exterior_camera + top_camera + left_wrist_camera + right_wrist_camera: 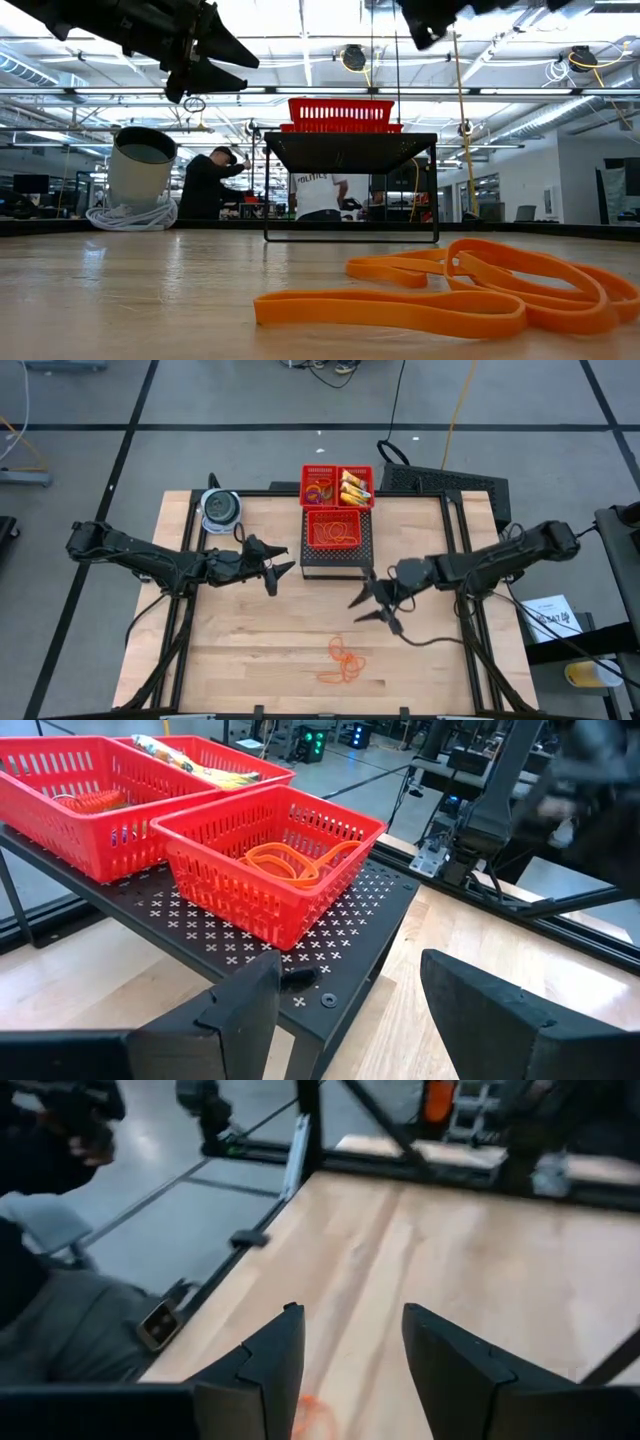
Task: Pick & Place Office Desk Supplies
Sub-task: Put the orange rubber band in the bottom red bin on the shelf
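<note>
2 arms hang over the desk (250,660) with nothing in either pincer. On the left sits a round blue-grey container (220,508) at the desk's back corner, well apart from the work. The left pincer (283,571) hovers just beside the black perforated stand (335,560), fingers spread and empty, aimed at the front red basket (270,860), which already holds orange rubber bands (285,860); judging by that aim, it is placed to deliver or to wait by the sorting bins. Behind it, 2 more red baskets (338,486) carry coloured rings (319,489) and yellow packets (354,487), so each bin seems kept for 1 kind of supply. Lower on the bare wood lies a loose tangle of orange bands (343,662), the supplies not yet sorted. The right pincer (375,607) hangs near and above that tangle, fingers parted and empty, likely lined up to pick it. Pale planks make the desk top; beyond it, an open workshop with ceiling lights and 2 people (210,185) standing.
</note>
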Tool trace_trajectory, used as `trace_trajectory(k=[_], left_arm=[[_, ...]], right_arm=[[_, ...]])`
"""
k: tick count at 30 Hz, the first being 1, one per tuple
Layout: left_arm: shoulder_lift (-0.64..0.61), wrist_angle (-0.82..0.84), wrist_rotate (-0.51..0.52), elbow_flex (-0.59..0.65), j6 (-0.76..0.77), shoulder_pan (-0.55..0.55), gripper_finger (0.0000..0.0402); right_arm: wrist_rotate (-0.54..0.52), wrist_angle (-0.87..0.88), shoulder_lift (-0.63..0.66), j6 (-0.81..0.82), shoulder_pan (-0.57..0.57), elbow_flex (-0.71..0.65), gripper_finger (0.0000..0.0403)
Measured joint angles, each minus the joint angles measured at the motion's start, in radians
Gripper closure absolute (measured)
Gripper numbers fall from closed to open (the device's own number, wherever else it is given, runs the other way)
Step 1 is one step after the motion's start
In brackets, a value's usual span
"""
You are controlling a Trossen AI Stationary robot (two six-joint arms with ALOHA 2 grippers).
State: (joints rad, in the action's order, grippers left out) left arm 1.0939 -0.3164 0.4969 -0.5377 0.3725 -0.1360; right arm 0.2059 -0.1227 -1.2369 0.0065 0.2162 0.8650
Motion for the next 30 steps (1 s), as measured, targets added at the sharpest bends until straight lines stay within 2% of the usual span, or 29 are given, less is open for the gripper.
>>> trace_trajectory(k=[2, 6, 11, 16, 21, 30], left_arm=[[0.0, 0.0, 0.0, 0.0, 0.0, 0.0, 0.0151], [0.0, 0.0, 0.0, 0.0, 0.0, 0.0, 0.0151], [0.0, -0.001, 0.0, 0.0, -0.003, 0.0, 0.0151], [0.0, -0.001, 0.0, 0.0, -0.002, 0.0, 0.0151], [0.0, -0.002, 0.0, 0.0, -0.002, -0.001, 0.0151], [0.0, -0.002, 0.0, 0.0, -0.002, 0.0, 0.0151]], right_arm=[[-0.043, -0.044, 0.0, 0.027, 0.044, -0.043, 0.0237], [-0.222, -0.094, -0.032, 0.053, 0.153, -0.118, 0.0231], [-0.358, -0.088, -0.133, 0.175, 0.268, -0.131, 0.0226], [-0.367, -0.124, -0.261, 0.268, 0.331, -0.131, 0.0229], [-0.364, -0.133, -0.375, 0.33, 0.346, -0.131, 0.0231], [-0.334, -0.218, -0.501, 0.372, 0.376, -0.129, 0.0232]])
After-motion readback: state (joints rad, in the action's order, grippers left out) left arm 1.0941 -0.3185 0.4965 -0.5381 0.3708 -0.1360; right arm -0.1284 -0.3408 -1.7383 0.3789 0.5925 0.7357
